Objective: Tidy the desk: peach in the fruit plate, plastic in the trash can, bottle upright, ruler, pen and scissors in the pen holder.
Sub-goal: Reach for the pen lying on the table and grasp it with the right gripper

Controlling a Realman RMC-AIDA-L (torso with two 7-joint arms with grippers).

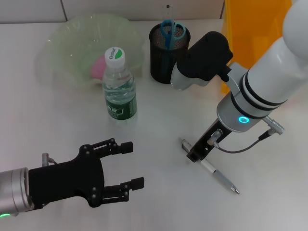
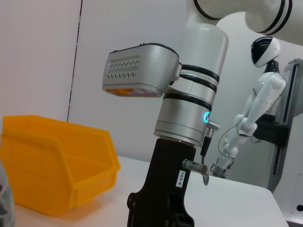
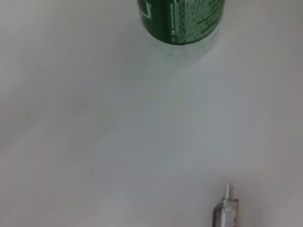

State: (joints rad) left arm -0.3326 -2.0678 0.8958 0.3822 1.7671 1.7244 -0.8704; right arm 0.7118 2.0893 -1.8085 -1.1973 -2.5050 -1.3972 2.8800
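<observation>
The pen (image 1: pixel 219 177) lies on the white desk at the right front; its clear end shows in the right wrist view (image 3: pixel 226 210). My right gripper (image 1: pixel 195 155) is down at the pen's far end. The bottle (image 1: pixel 119 86) stands upright with its white cap on, and its base appears in the right wrist view (image 3: pixel 182 23). A pink peach (image 1: pixel 98 68) rests in the pale green fruit plate (image 1: pixel 72 36). Blue scissors (image 1: pixel 171 30) stand in the black mesh pen holder (image 1: pixel 166 60). My left gripper (image 1: pixel 134 164) hovers open at the front left. Plastic is in view.
The orange trash can (image 1: pixel 250 24) stands at the back right behind my right arm, and shows in the left wrist view (image 2: pixel 57 161). My right arm (image 2: pixel 189 109) fills that view's middle. A thin clear strip (image 1: pixel 168 9) rises from the pen holder.
</observation>
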